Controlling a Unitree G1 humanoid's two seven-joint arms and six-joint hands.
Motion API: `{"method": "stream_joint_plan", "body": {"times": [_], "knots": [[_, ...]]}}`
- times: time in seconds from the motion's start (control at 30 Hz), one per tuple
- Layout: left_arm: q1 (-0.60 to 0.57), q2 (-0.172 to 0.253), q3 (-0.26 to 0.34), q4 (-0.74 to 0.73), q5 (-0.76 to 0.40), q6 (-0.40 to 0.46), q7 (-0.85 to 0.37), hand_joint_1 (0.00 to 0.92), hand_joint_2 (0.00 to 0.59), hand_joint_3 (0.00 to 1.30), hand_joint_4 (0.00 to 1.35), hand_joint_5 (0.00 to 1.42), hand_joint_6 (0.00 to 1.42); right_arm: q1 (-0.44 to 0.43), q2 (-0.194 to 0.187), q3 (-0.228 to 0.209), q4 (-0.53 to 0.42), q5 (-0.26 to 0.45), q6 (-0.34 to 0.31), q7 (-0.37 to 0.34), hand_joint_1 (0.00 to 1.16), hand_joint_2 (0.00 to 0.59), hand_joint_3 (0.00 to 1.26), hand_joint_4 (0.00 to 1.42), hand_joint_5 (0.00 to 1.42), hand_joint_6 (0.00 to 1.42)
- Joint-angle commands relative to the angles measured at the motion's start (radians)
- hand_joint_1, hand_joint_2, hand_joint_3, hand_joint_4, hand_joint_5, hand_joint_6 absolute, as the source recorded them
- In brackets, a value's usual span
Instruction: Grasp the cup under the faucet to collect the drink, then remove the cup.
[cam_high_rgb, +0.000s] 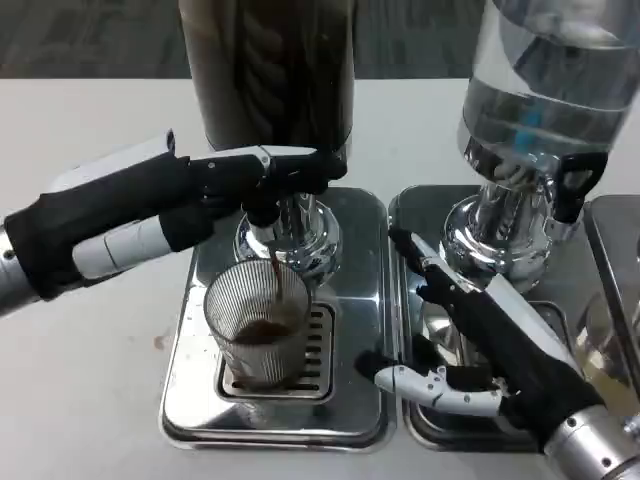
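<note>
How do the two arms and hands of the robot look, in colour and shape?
The left hand has a white back and black fingers, with a bare silver wrist and lower arm. The right hand is mostly black, with slim fingers in black and white segments. A silver cylindrical right forearm shows behind it. No cables or markings are clear.

Drinks counter: two dispensers (275, 70) on steel drip trays (355, 330).
</note>
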Motion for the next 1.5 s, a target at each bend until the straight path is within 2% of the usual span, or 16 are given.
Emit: {"method": "stream_joint_plan", "body": {"times": [0.03,0.4,0.6,1.5], "knots": [[0.015,0.015,-0.018,-0.014,0.005,0.006,-0.019,0.000,0.049,0.17,0.07,0.10,0.06,-0.028,0.009,0.012,0.015,0.009,0.010,0.006,0.73,0.177,0.00,0.00,0.00,0.05],[0.017,0.020,-0.014,-0.019,0.001,0.013,-0.017,0.000,0.049,0.17,0.06,0.10,0.06,-0.090,0.043,0.054,0.056,0.006,0.011,0.012,0.73,0.169,0.00,0.00,0.00,0.05],[0.017,0.020,-0.013,-0.020,0.000,0.015,-0.017,0.000,0.049,0.17,0.06,0.09,0.06,-0.106,0.051,0.069,0.069,0.005,0.013,0.008,0.74,0.143,0.00,0.00,0.00,0.05],[0.019,0.023,-0.013,-0.027,0.003,0.017,-0.015,0.000,0.049,0.14,0.03,0.08,0.06,-0.199,0.093,0.095,0.185,0.045,-0.025,0.026,0.85,0.132,0.00,0.00,0.00,0.08]]}}
